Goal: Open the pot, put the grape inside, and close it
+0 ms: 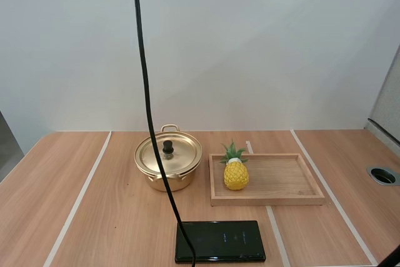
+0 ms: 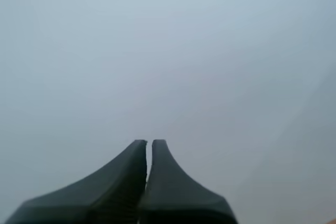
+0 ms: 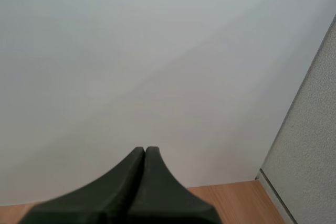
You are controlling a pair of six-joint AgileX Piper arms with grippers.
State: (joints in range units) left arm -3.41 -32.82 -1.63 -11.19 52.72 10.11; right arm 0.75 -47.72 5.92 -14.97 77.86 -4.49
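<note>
1. Left end effector point(image 2: 149, 142) is raised before a plain pale wall, its two black fingers drawn together with only a hairline slit at the tips, gripping nothing.
2. Right end effector point(image 3: 145, 149) is likewise closed into one dark wedge, empty, with a strip of the worktop point(image 3: 231, 198) beyond it.
3. Across the wooden worktop point(image 1: 94, 217) run pale lines.
4. A wooden tray point(image 1: 269, 201) lies right of centre.
5. A gold pot point(image 1: 181, 183) stands just beside the tray's left end, with its lid point(image 1: 184, 153) on it.
6. A flat black slab point(image 1: 220, 241) lies nearer the front edge, apart from both.
7. A yellow pineapple point(image 1: 236, 175) stands upright in the tray's left end.
8. A black knob point(image 1: 168, 147) tops the lid.
</note>
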